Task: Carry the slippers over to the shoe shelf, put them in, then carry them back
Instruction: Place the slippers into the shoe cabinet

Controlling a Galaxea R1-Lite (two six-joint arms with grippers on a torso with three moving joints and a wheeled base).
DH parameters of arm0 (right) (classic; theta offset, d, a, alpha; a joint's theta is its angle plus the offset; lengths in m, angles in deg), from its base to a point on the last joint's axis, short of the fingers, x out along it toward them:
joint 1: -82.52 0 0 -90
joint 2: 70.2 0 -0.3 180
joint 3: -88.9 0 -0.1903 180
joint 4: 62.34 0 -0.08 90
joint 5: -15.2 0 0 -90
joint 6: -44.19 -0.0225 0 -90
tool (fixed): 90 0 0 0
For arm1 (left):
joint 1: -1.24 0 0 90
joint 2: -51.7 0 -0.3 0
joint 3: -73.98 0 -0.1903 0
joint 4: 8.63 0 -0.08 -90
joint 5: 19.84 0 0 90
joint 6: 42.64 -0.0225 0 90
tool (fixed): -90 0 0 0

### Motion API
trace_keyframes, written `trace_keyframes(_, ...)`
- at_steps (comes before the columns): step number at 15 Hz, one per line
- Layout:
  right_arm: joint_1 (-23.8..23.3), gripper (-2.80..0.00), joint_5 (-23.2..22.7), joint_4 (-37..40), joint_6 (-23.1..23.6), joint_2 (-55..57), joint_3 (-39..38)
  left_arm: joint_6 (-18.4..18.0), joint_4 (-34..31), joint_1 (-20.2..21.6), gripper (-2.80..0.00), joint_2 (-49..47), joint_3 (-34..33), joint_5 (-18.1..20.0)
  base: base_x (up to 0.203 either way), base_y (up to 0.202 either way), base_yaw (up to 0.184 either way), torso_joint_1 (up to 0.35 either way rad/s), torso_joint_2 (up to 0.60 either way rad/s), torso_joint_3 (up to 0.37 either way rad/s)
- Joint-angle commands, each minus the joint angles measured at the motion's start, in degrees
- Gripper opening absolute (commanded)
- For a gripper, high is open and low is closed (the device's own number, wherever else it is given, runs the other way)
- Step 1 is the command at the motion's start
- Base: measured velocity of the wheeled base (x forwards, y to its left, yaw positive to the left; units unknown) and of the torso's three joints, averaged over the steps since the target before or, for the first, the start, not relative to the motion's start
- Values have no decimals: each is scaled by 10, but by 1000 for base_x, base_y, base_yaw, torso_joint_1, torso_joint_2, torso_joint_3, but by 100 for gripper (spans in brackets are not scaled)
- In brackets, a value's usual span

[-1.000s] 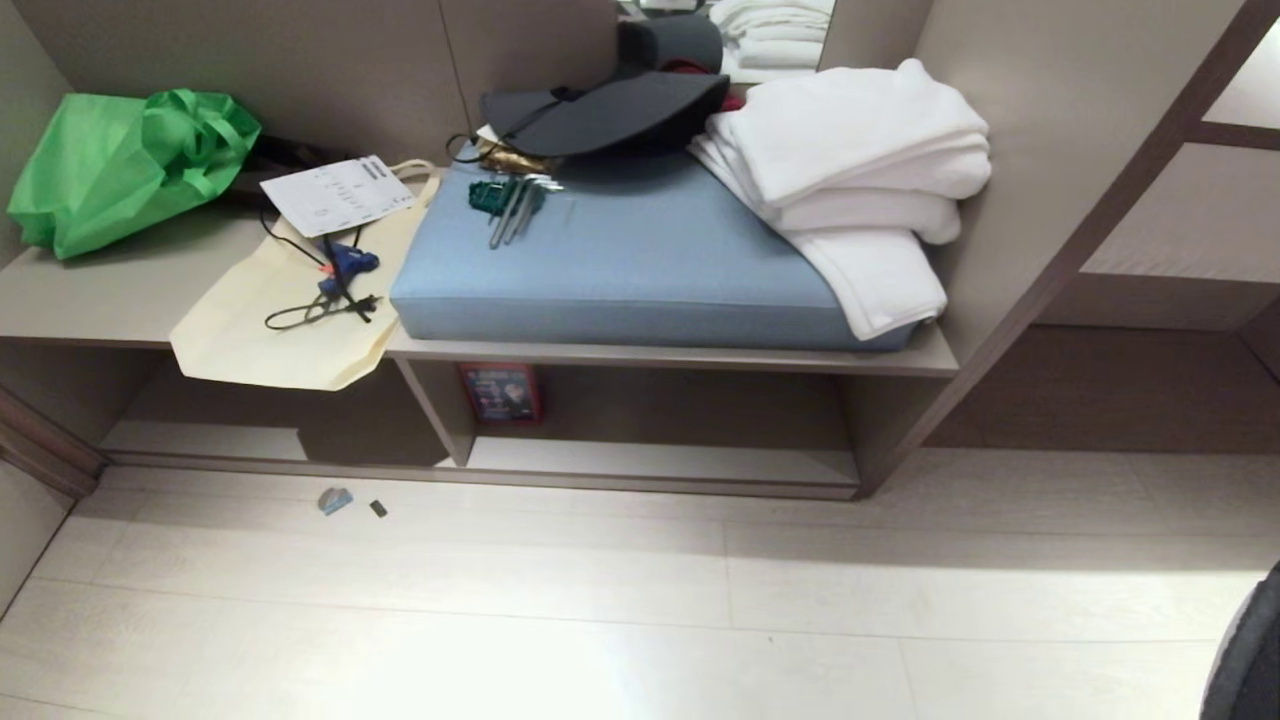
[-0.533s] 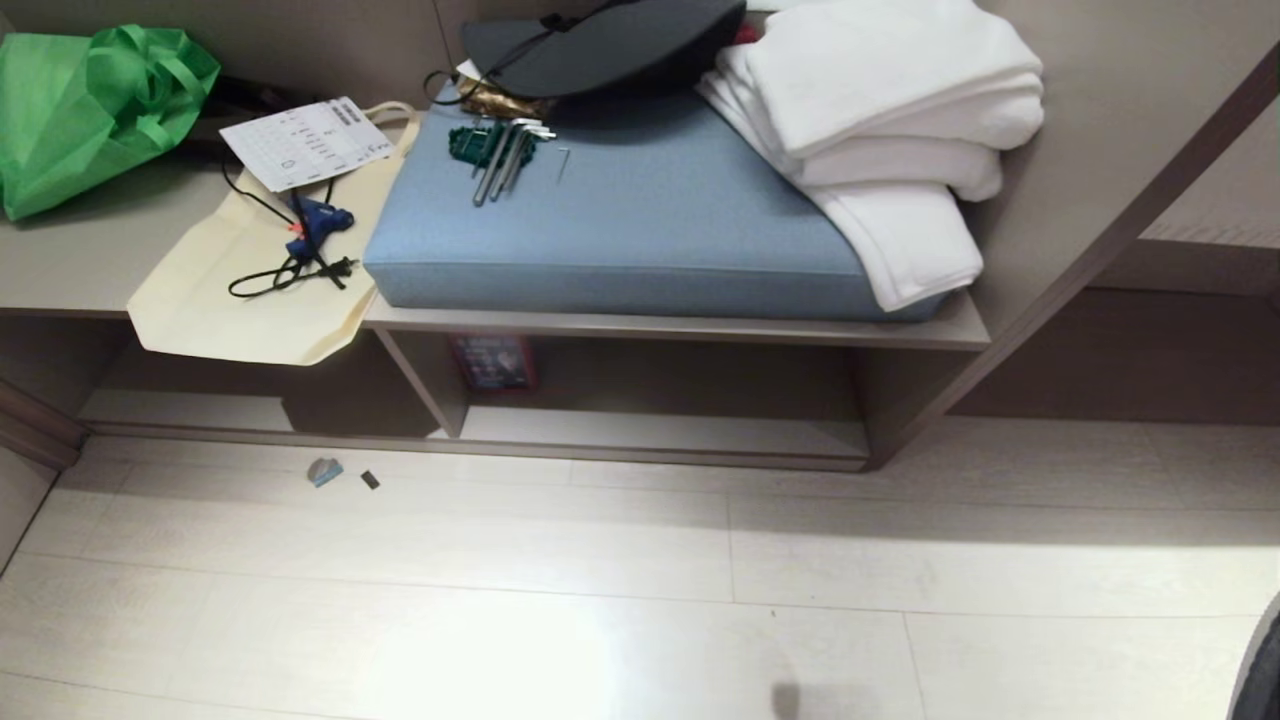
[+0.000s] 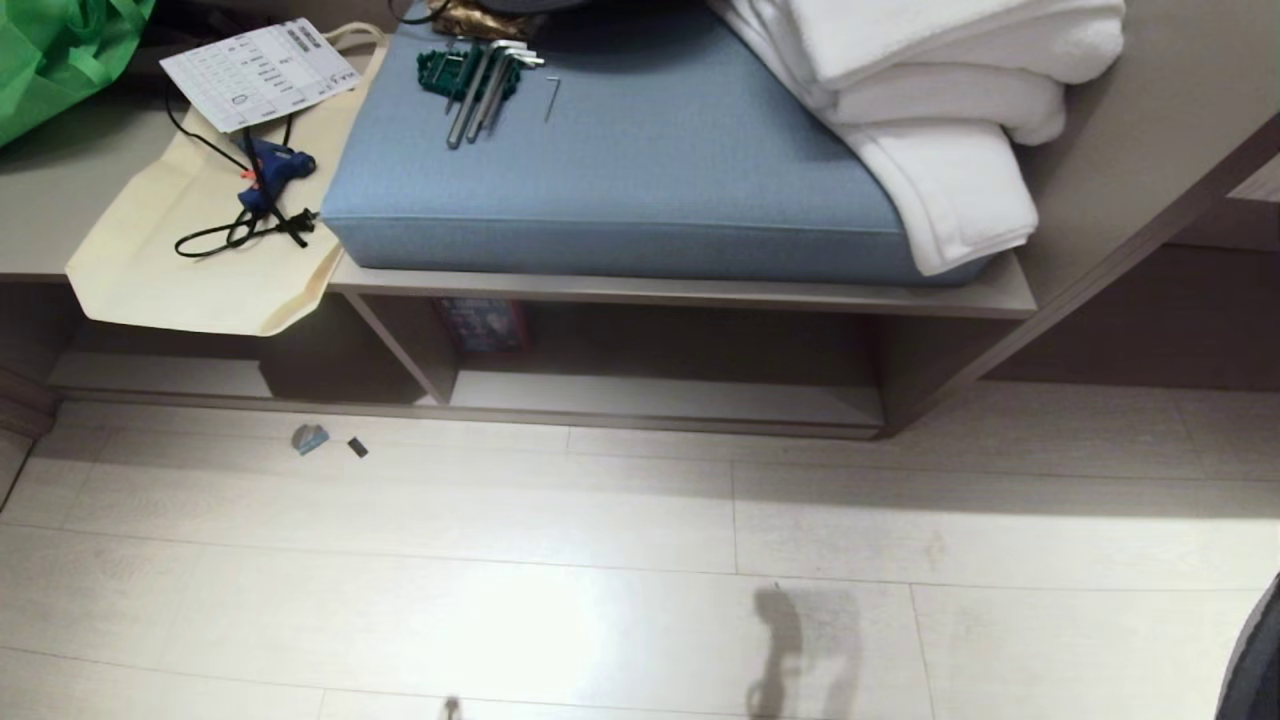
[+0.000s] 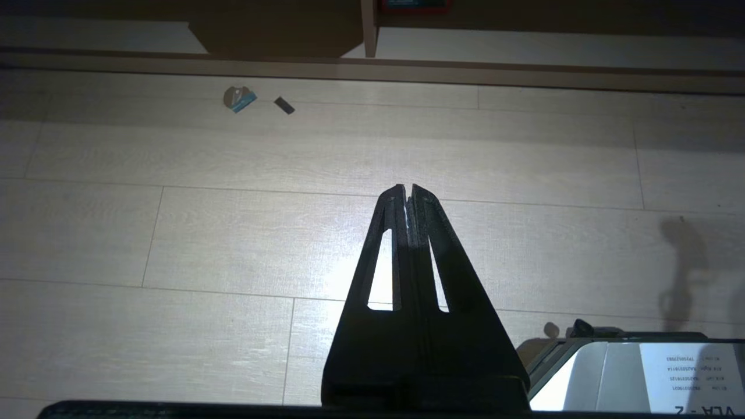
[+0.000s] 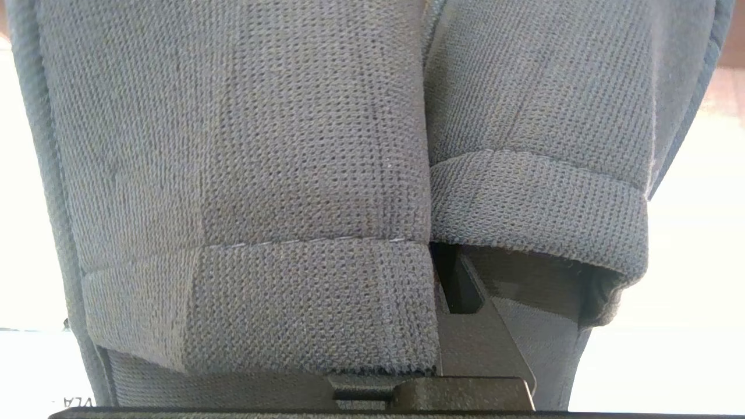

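The slippers [image 5: 326,174] fill the right wrist view: two dark grey knit bands side by side, close to the camera. My right gripper [image 5: 448,279] is shut on the slippers, one black finger [image 5: 483,337] running in under the bands, its tip hidden. The shoe shelf [image 3: 660,398] is the low cubby under the bench, with a pale base board and a divider [image 3: 405,345]; it also shows in the left wrist view as the shoe shelf [image 4: 524,55]. My left gripper [image 4: 408,189] hangs shut and empty over the pale floor. Neither gripper appears in the head view.
On the bench above lie a blue cushion [image 3: 620,170], white towels [image 3: 930,90], hex keys [image 3: 475,70], a cream tote bag [image 3: 190,260] with a blue glue gun [image 3: 270,165], and a green bag [image 3: 60,50]. A red-and-blue box [image 3: 480,325] stands in the cubby. Small scraps [image 3: 310,438] lie on the floor.
The head view has tipped downward: the bench and shelf slid up the picture and more floor shows. A shadow of an arm has appeared on the floor at the bottom.
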Motion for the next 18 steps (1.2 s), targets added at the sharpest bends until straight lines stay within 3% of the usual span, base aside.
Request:
trace_keyframes(1, 0, -280, 0, 0, 0, 0, 0, 0, 0, 0, -280, 0, 0, 0, 0, 0, 0, -1, 0, -194)
trace_keyframes(18, 0, -280, 0, 0, 0, 0, 0, 0, 0, 0, -280, 0, 0, 0, 0, 0, 0, 3, 2, -199)
